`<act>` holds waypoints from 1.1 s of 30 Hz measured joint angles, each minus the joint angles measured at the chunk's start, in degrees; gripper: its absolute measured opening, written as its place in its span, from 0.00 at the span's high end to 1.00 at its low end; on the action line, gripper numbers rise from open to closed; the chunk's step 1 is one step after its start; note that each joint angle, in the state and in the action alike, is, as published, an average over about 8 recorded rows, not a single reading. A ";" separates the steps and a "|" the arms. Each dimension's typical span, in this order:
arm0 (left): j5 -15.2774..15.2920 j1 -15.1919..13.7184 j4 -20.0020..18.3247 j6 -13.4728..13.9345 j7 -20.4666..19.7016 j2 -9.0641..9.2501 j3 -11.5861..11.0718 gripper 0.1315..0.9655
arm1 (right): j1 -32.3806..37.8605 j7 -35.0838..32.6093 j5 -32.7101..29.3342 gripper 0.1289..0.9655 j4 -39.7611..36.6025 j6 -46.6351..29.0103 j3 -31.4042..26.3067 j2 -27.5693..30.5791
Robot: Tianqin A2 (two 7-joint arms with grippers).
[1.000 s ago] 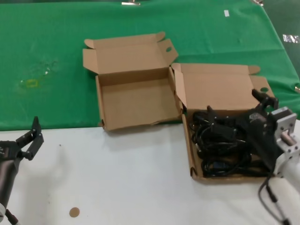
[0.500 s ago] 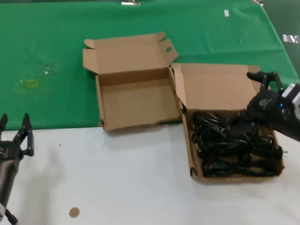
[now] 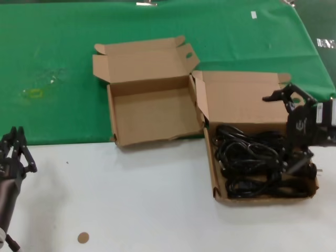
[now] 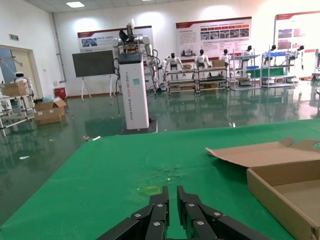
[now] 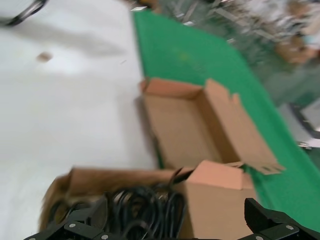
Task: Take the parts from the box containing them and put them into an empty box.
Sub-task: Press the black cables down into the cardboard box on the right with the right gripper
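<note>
While your left gripper (image 3: pixel 16 149) idles at the frame's lower left, fingers together, your right gripper (image 3: pixel 294 128) spreads wide over the cables (image 3: pixel 252 160) filling the right-hand box (image 3: pixel 215 173); the empty box (image 3: pixel 118 139) sits centre-frame.

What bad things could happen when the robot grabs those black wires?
The black cables lie tangled together in the full box, so the open right gripper above them may drag up several at once, or lift the light box along. The empty box sits right against the full one, so a swinging cable could nudge it. The left gripper waits far off, shut.
</note>
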 joint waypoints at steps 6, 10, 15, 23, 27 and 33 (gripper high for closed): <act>0.00 0.00 0.00 0.00 0.00 0.00 0.00 0.93 | 5.67 -2.25 -4.87 0.00 -1.65 -7.73 -3.31 0.15; 0.00 0.00 0.00 0.00 0.00 0.00 0.00 0.96 | 7.87 -3.74 -7.70 0.00 -2.68 -10.90 -4.98 -0.31; 0.00 0.00 0.00 0.00 0.00 0.00 0.00 0.98 | 9.76 -5.27 -10.90 0.00 -4.27 -13.27 -6.66 -1.36; 0.00 0.00 0.00 0.00 0.00 0.00 0.00 0.98 | 11.81 -6.47 -14.85 0.01 -7.61 -14.90 -8.52 -3.73; 0.00 0.00 0.00 0.00 0.00 0.00 0.00 0.98 | 12.58 -6.80 -16.16 0.02 -9.15 -15.12 -9.03 -4.90; 0.00 0.00 0.00 0.00 0.00 0.00 0.00 0.98 | 13.17 -7.23 -17.45 0.02 -10.72 -15.17 -9.41 -6.16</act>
